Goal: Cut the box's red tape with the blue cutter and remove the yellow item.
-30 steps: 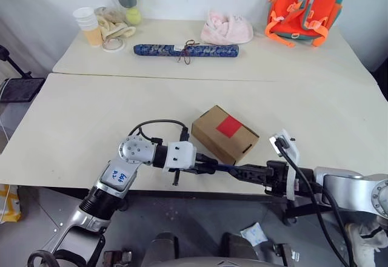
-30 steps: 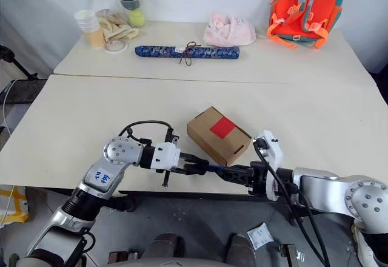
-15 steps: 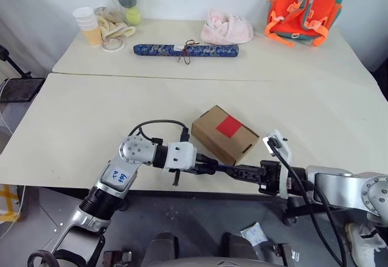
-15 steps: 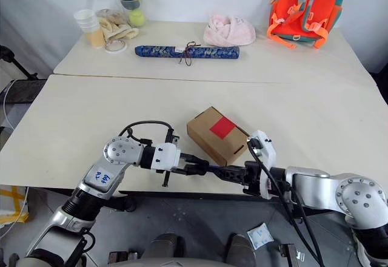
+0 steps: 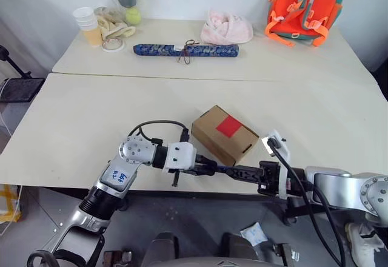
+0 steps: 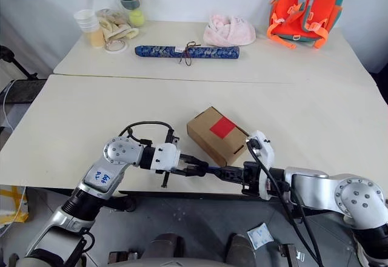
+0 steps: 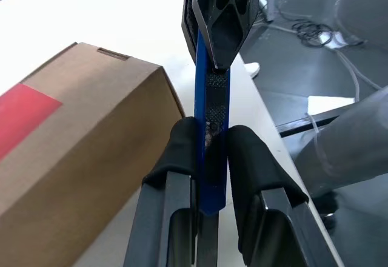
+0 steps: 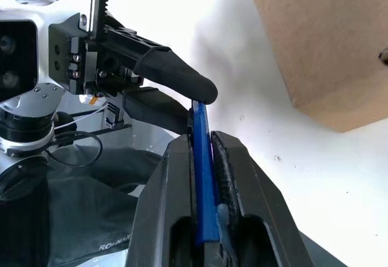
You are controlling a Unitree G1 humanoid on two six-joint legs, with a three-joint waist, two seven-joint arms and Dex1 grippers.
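Both grippers (image 7: 206,142) (image 8: 205,152) seemingly clamped on blue cutter (image 7: 210,109), beside box (image 5: 224,133).

Not much to read here. The left arm (image 5: 115,176) has a white sticker with blue handwritten characters on it, too small to make out. No legible text on the box (image 5: 224,135).

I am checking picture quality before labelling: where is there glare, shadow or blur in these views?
Left eye view: even light, table pale, box sharp, with a faint shadow at its base. Left wrist view: cutter sharp between the pads, floor behind soft. Right wrist view: table washed out to white, cutter crisp, left pincer slightly soft.
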